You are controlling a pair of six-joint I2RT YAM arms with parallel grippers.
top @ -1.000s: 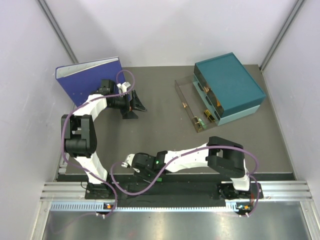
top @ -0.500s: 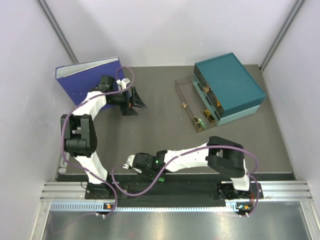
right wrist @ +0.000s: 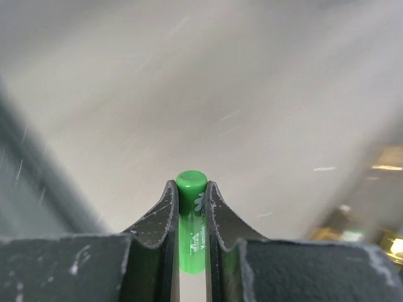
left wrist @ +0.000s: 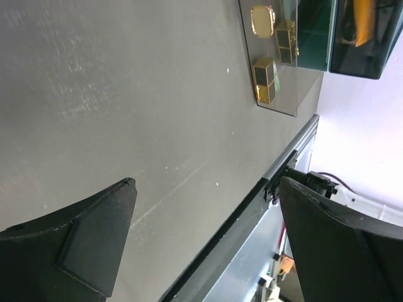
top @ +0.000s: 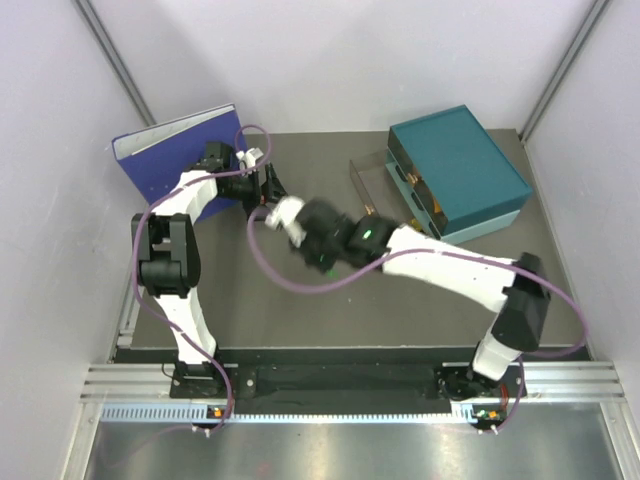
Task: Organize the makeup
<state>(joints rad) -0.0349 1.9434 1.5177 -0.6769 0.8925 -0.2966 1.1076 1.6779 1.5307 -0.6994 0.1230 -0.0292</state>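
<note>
My right gripper [right wrist: 191,189] is shut on a green capsule [right wrist: 191,220], which stands between the fingers with its rounded end poking past the tips, above the grey table. In the top view the right gripper [top: 303,238] is blurred, over the table's middle left. My left gripper [top: 272,188] is just beyond it by the binder. The left gripper [left wrist: 208,242] is open and empty. Two gold-and-black cases [left wrist: 265,79] lie in the clear pulled-out drawer [top: 372,200] of the teal drawer box [top: 458,170]. A yellow-orange item [left wrist: 364,19] shows inside the box.
A large blue binder [top: 165,160] stands at the back left, right behind the left gripper. The teal box fills the back right. The table's front edge and metal rail [left wrist: 264,207] show in the left wrist view. White walls close in both sides.
My right arm has swung from the front edge of the table up to its middle left, close to the left gripper. The left gripper has shifted slightly back toward the binder.
</note>
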